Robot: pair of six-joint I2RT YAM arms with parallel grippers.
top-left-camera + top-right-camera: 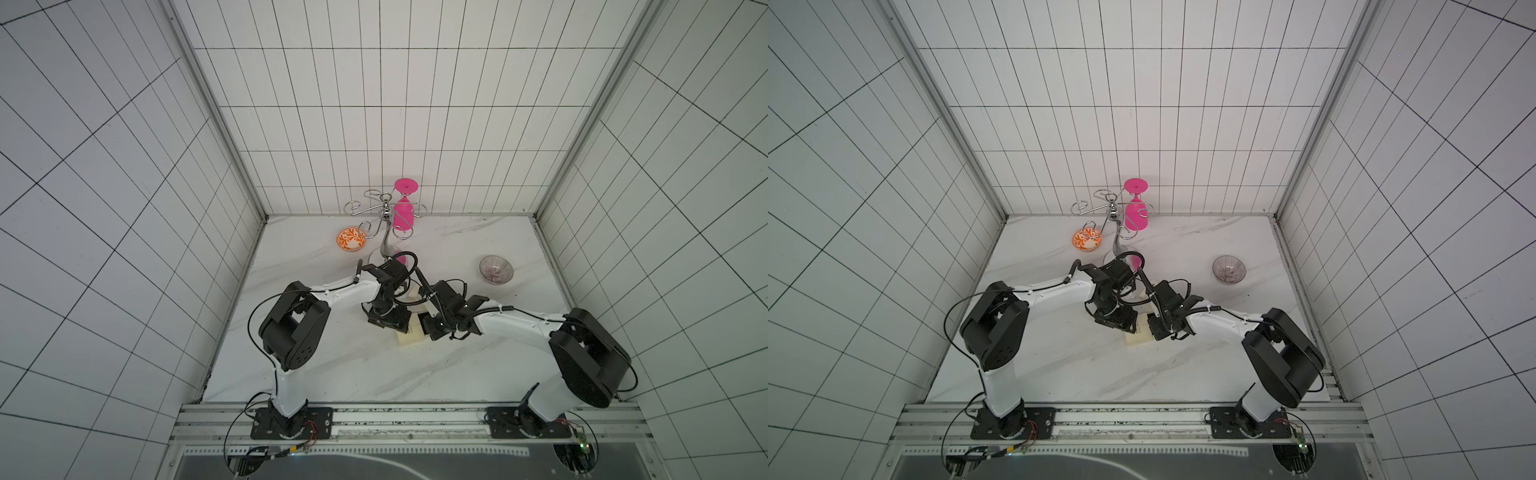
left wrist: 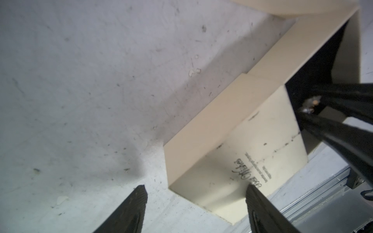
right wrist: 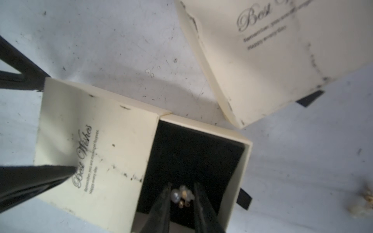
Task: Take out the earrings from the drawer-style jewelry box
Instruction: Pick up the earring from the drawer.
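1. Checking the right wrist view: you've got the jewelry box (image 3: pixel 96 141) with its drawer (image 3: pixel 201 145) slid out and the black lining showing. The earrings (image 3: pixel 177 196) lie in it, pinched between the right gripper (image 3: pixel 182 185) jaws, which are drawn almost together on them. By the look of it they aren't lifted yet. A second cream box (image 3: pixel 272 60) lies near and looks shut. A blurred pale-gold lump (image 3: pixel 363 201) on the table (image 3: pixel 302 161) may be a piece already out; can't tell.
2. Left wrist view: the left gripper (image 2: pixel 195 188) has its jaws apart and holds nothing. One finger is over the box top, the other over bare table.
3. Both top views: your wrists crowd together and hide the box, so mind the lift path. From the box, the orange bowl (image 1: pixel 351 240) is at 11 o'clock, the wire rack (image 1: pixel 386 212) with a pink glass (image 1: pixel 403 214) at 12, and the glass bowl (image 1: pixel 496 270) at 2, all well apart. Left to do: lift, carry out, set down.
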